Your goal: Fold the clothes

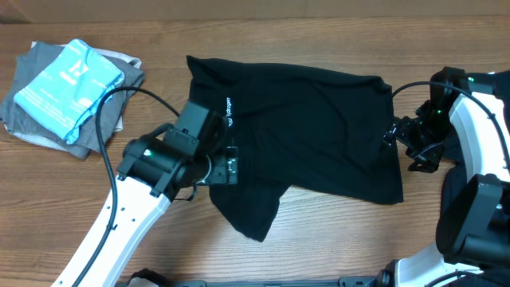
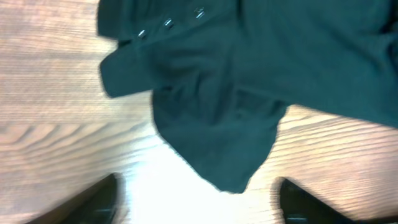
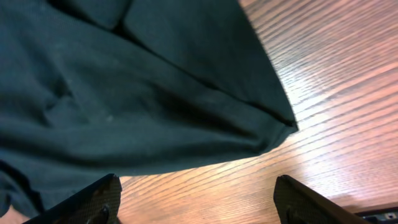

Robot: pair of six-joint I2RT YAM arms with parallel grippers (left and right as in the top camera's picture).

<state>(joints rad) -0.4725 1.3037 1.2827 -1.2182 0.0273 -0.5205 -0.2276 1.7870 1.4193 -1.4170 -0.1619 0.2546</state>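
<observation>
T-shirt (image 1: 311,127): black, spread rumpled.
Left gripper (image 2: 196,202): jaws apart, at its lettered side.
Right gripper (image 3: 196,196): jaws apart, at its opposite edge.

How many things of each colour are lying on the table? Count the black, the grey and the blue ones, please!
Black T-shirt: 1
Grey pile of folded cloth, counted as one because its layers cannot be told apart: 1
Light blue thing on top of that pile: 1
Black cloth at the right edge: 1
Total: 4

Both end effectors (image 2: 196,198) (image 3: 198,190) spread; seemingly empty
</observation>
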